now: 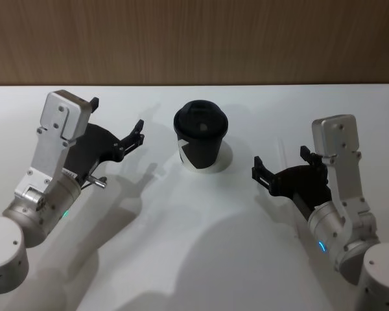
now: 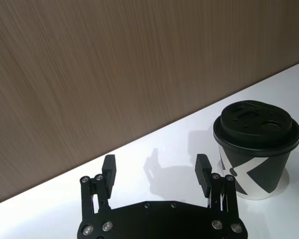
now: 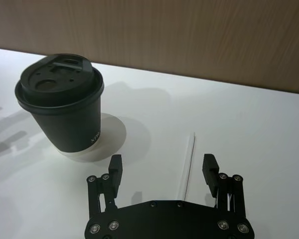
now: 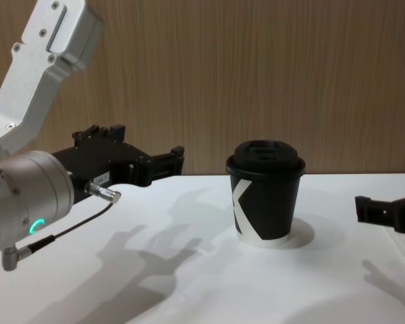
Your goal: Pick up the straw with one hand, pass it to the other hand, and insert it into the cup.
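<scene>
– Right gripper (image 3: 162,162) has its two short fingers spread wide, with nothing held between them.
– Where does it sit?
– On the right side of the white table (image 1: 181,246), raised a little off the surface, fingertips aimed inward toward the middle.
– And the straw?
– The straw (image 3: 189,159) lies flat on the table just ahead of that gripper. In the right wrist view it runs lengthwise through the gap between the fingers, nearer one than the other, and neither finger touches it.
– The cup?
– The cup (image 1: 201,136) stands upright at the middle of the table, close to the wooden wall (image 1: 194,39). Its domed lid (image 3: 57,79) is on and its white mark faces the robot. It is well apart from the straw, off to the straw's left.
– What about the other arm?
– The left gripper (image 1: 117,115) hangs over the left side of the table, higher than the right one. Its fingers are parted too, with only air between them, and they point toward the cup without reaching it.
– Anything behind it?
– Its thick silver wrist (image 4: 27,196) shows a green ring light (image 4: 34,226). A thin dark cable (image 4: 67,233) with a metal plug runs alongside the wrist.
</scene>
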